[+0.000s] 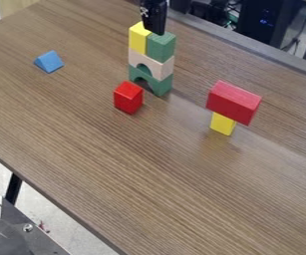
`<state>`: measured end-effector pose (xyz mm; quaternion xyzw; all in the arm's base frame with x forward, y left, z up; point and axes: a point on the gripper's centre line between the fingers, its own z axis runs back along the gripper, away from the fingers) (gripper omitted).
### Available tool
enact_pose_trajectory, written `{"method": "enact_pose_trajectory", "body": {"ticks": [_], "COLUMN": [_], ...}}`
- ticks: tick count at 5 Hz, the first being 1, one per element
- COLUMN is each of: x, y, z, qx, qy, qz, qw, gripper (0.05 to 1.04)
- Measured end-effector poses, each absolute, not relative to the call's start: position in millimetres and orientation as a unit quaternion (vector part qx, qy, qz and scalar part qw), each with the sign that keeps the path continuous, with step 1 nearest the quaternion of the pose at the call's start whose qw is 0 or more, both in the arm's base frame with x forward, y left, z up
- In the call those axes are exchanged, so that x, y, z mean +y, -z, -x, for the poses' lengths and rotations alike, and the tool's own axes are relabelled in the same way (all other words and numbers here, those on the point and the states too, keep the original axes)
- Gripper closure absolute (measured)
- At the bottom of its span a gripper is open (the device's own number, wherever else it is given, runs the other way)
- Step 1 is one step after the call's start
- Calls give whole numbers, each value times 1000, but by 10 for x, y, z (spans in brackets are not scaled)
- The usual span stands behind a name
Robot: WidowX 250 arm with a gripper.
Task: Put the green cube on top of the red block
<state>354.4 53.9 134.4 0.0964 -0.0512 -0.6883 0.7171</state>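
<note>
The black gripper [154, 20] hangs down from the top edge of the view, its lower end right at the top of the green cube [160, 47]. From here I can't tell if it's open or closed, or whether it touches the cube. The cube sits at the right end of a beige arch [160, 67], side by side with a yellow block [138, 39] at the left end. That arch rests on a green arch [161, 86], so the stack has 3 levels.

There are 2 red blocks. The smaller red block [128, 97] stands upright on the surface [115, 174], close in front of the green arch. Over to the right, the larger red block [232, 102] lies across the top of 1 upright yellow piece [222, 124] and overhangs it. The green cube is on neither of them.

Well apart on the left, a blue triangular block [49, 62] lies on the wood-grained surface. Past the far edge I see dark equipment [260, 22] and some cables.
</note>
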Motion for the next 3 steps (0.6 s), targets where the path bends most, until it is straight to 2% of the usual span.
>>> {"method": "enact_pose_trajectory", "body": {"ticks": [2, 3], "x": [539, 547], "y": [-1141, -1047], "z": [-3502, -3500], "qx": [-33, -26], "qy": [690, 689], "qz": [-73, -64], "qw": [720, 721], "gripper": [85, 124]}}
